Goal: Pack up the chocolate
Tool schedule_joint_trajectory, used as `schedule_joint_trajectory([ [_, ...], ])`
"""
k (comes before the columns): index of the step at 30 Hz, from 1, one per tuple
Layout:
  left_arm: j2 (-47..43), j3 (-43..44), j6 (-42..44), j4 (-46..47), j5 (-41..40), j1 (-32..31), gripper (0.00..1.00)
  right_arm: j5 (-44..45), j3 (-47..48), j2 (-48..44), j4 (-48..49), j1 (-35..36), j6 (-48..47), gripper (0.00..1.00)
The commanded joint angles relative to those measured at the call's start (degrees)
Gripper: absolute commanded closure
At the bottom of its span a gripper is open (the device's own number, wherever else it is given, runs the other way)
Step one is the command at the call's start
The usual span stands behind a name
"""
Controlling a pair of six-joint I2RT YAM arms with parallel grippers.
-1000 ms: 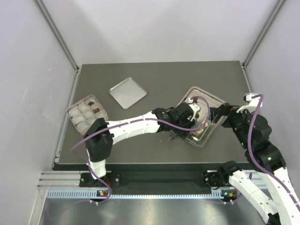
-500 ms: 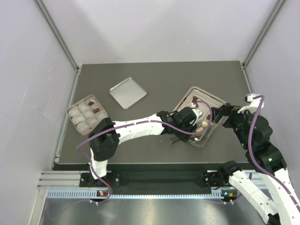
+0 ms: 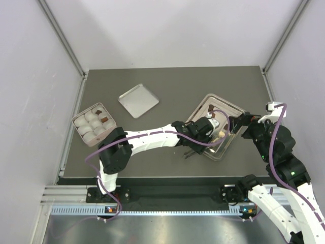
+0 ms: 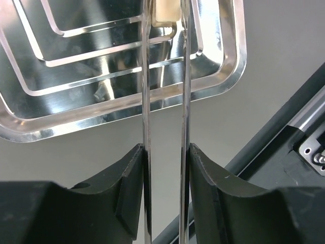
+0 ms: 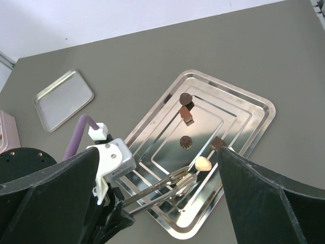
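Several chocolate pieces lie in a silver tray: a dark rounded one, a brown block, a dark round one, a dark square and a cream-white piece. My left gripper is shut on metal tongs. The tong tips stand either side of a cream-white piece at the top edge of the left wrist view. My right gripper is open and empty above the tray's right side.
A pink box with white cups stands at the left and holds two dark pieces. A small flat silver tray lies behind it. The table's near edge and rail run just below the big tray.
My left gripper with the tongs has shifted a little toward the tray's near right part, onto the cream-white piece. The right arm has barely moved.
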Motion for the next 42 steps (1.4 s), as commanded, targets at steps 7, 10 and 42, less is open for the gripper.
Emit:
schedule_joint_trajectory([
  [7,-4.50,3.52,-2.40,-1.55,-2.42,-0.51,0.62,-0.63,1.73,-0.90,0.46,0.82,-0.06,0.00],
  [10,-5.38,5.71,-3.80,-4.88,-5.85,-0.33,0.65,-0.54,1.73,-0.99,0.29,0.91,0.03,0.00],
  [42,-41.24,-15.45,-8.73,-21.94,-8.41,53.01,0.63,-3.18,0.33,0.77,2.84,0.82,0.11,0.00],
])
